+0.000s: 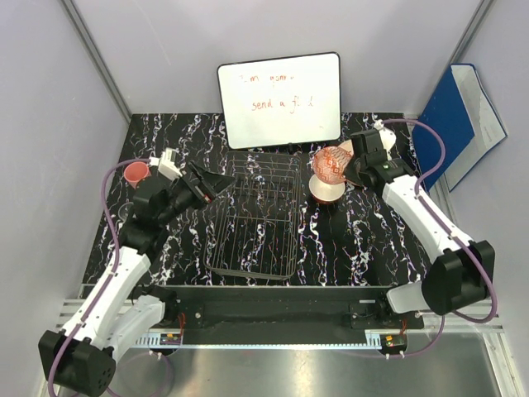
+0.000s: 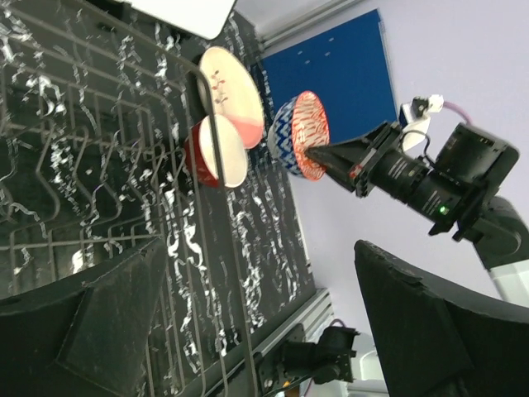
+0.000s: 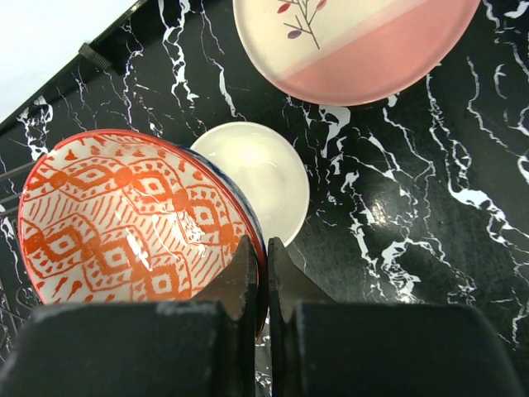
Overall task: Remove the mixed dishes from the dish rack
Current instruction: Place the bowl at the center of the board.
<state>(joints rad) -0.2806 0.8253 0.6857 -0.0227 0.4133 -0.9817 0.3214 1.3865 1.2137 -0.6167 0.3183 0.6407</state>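
Beside the rack, the right claw pinches the patterned bowl.

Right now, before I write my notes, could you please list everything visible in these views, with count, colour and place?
dish rack: one, black wire, middle of table
patterned bowl: one, orange-red inside, blue-and-white outside, lifted right of the rack
cream bowl: one, cream inside, reddish outside, on table right of the rack
plate: one, cream and pink, on table beyond the cream bowl
cup: one, salmon pink, table's far left
whiteboard: one, white, red writing, back wall
folder: one, blue, leaning at right wall
table: one, black, white veins
left pincer: one, black, open, at rack's left edge
right pincer: one, black, shut on patterned bowl's rim
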